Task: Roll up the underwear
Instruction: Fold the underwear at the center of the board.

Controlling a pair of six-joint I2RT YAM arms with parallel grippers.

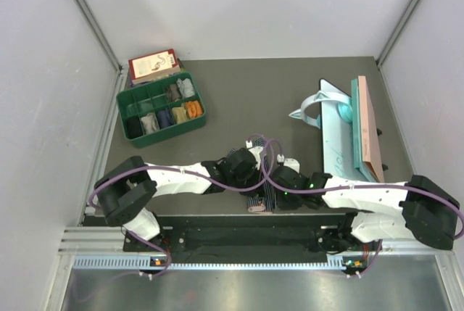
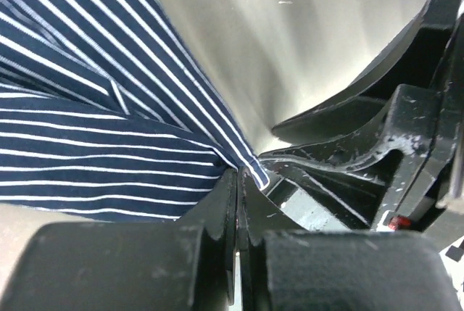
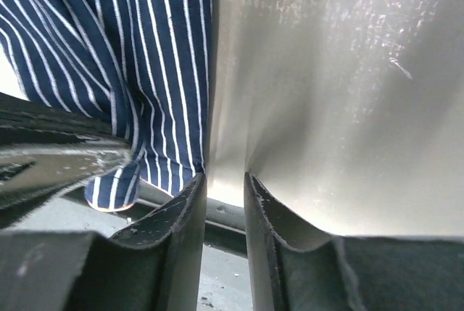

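Navy striped underwear [image 2: 109, 144] at the near middle of the counter [image 3: 341, 93], just ahead of the two arm bases, lying in loose folds rather than wound tight. Left tool [image 2: 238, 180] clamped on a corner of that cloth, the fabric drawn to a point between the closed fingers. Right tool [image 3: 225, 184] just beside it, fingers a narrow slit apart with only bare counter showing between them, the cloth's edge close against the outer side of one finger; gripping nothing, as far as can be told. Judged from the lie of the fabric: rolling barely begun, no finished roll to be seen here, most of the winding left to do. Plain black pair not made out anywhere with certainty. Farther back on the left, a green tray [image 1: 167, 132] of small compartments holding little bundles in several colours, with a printed box [image 1: 152, 64] just behind it. Far right, a pale hanger [image 1: 317, 102] beside a stack of flat boards [image 1: 366, 126], teal and pink.
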